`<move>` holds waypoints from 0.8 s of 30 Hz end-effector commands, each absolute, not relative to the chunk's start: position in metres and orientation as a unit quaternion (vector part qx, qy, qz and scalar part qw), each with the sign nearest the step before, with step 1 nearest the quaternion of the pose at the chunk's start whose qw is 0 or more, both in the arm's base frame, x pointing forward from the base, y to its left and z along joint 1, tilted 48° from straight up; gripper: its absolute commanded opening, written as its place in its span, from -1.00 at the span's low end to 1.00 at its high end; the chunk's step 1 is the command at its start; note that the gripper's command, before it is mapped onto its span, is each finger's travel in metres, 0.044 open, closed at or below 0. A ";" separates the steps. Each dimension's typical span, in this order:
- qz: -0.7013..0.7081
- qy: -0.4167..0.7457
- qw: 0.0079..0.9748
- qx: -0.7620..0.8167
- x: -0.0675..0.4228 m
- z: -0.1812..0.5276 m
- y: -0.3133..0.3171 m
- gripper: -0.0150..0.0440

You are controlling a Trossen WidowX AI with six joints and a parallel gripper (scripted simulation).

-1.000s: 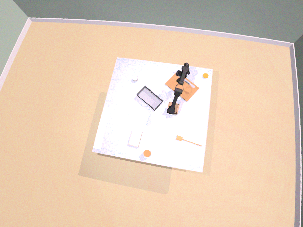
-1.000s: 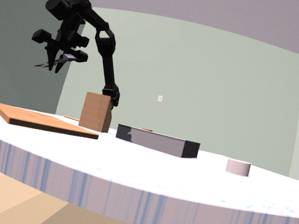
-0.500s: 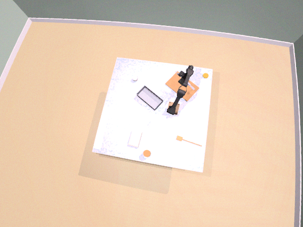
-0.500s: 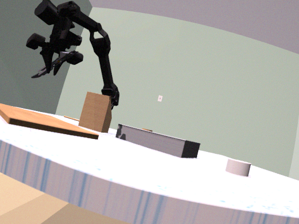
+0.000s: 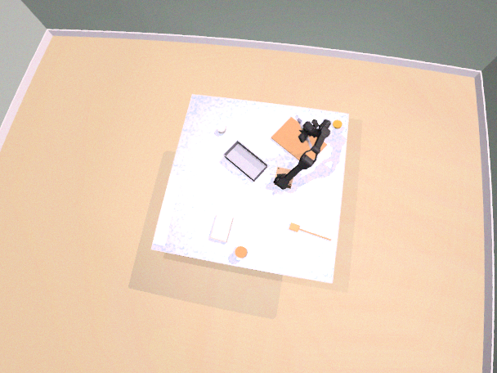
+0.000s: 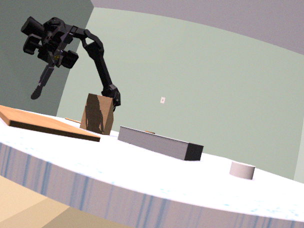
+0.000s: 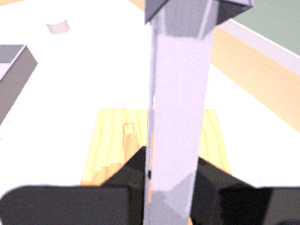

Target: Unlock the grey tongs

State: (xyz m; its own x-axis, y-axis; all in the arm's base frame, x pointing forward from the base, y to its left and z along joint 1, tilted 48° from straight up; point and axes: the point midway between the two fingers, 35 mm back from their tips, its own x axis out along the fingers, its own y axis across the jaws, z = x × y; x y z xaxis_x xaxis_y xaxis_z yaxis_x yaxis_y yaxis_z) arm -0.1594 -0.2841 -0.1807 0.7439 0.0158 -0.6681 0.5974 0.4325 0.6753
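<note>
My gripper point(image 5: 306, 132) point(image 6: 53, 60) point(image 7: 161, 152) is shut on the grey tongs point(image 6: 43, 78) point(image 7: 180, 94) near their hinge end. It holds them high in the air, tilted, with the tips pointing down. Their two arms lie close together. The tips hang well above the wooden board point(image 5: 288, 135) point(image 6: 37, 122) point(image 7: 113, 143), which lies flat on the white table. The grey roasting tin point(image 5: 245, 160) point(image 6: 155, 143) point(image 7: 15, 66) stands empty to the side of the board, apart from the gripper.
A brown block point(image 6: 97, 115) stands at the arm's base between board and tin. A small white cylinder point(image 5: 221, 130) point(image 6: 242, 170) point(image 7: 57, 26) stands beyond the tin. Orange discs point(image 5: 337, 123) point(image 5: 241, 252), a white block point(image 5: 221, 228) and a wooden spatula point(image 5: 308, 232) lie elsewhere on the table.
</note>
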 end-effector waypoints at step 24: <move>-0.275 0.199 0.831 0.441 -0.178 -0.161 -0.288 -1.00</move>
State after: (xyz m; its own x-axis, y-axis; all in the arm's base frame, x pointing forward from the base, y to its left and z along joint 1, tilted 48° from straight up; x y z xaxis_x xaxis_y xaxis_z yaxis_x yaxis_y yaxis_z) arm -0.1778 -0.2869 -0.1621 0.7698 -0.2722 -0.5773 0.6315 0.4558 0.6272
